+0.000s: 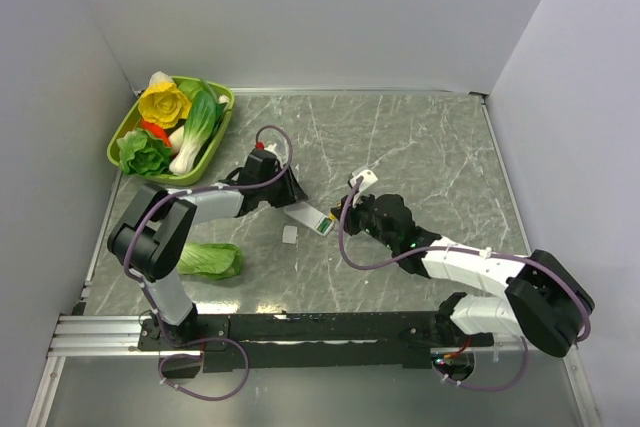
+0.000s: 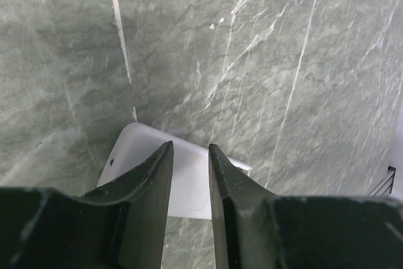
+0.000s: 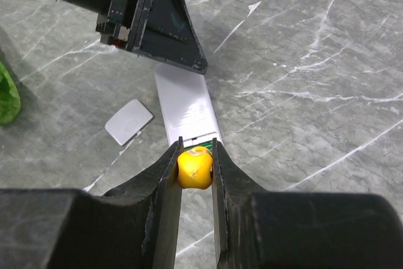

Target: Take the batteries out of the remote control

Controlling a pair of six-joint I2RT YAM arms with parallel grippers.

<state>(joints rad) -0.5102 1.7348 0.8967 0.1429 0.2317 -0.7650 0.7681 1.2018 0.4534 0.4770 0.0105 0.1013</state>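
Your left jaws are down on the remote control at its far end. There's only a narrow gap between them, with the white body showing through it. You can't tell from the wrist view whether they're clamping it or just sitting over it. The remote control lies flat on the bench, mid-bench between the two arms, angled, with its green patch end toward your right arm. Your right jaws are closed tight on a yellow battery. Their tips are well above that green end. You get green showing in the end of the remote control, but individual batteries aren't resolvable. The small white cover lies loose on the bench just beside the remote control, not touching it. A leafy green vegetable lies near your left arm's base. The green basket of vegetables is in the far left corner.
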